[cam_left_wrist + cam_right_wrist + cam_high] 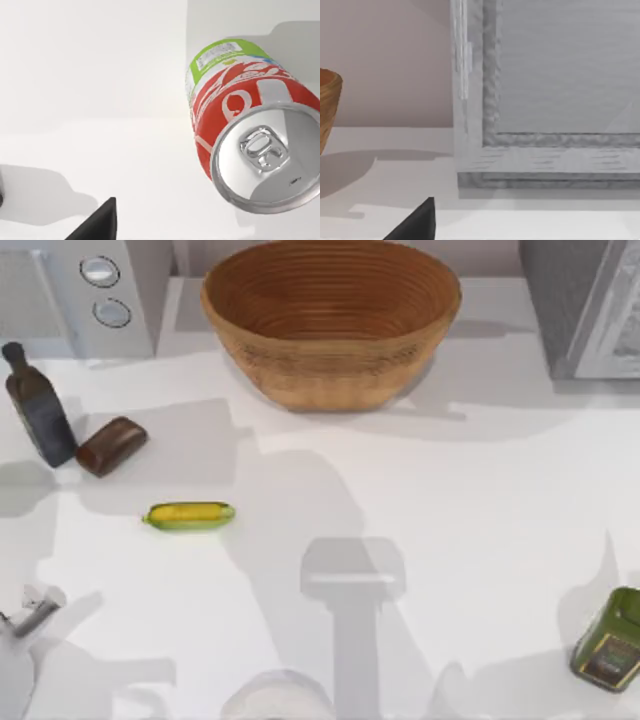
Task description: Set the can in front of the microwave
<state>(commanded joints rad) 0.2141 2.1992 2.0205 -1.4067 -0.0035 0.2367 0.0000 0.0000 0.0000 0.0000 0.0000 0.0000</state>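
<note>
Currently the small drinks can with red upper half, green lower half and silver pull-tab top [250, 135] sits on the white tabletop [90, 100] in the left wrist view. It looks upright on its green end, silver top towards the camera, white lettering on the red band. Nothing touches it. Which edge or corner of the tabletop it is near cannot be told.

Left tool [97, 225]: a dark wedge of it is in the left wrist view, well apart from the can, over bare tabletop. Apart or together: cannot tell.

Right tool [417, 222]: a dark wedge of it is in the right wrist view, near the darker grey box with white-framed door [545, 100]. Apart or together: cannot tell.

Top view:
- Light grey boxy microwave with two round silver-white dials [100, 290] at the far left corner.
- Round woven wicker basket [330, 320] at the middle of the far edge.
- Darker grey box at the far right corner.
- Dark glass bottle [38, 405] by the left edge, below the microwave.
- Brown rounded block [112, 445] just beside the bottle.
- Yellow-green oblong item [190, 515] nearer the middle, apart from both.
- Olive-green squarish tin with dark label [610, 640] near the near right corner.
</note>
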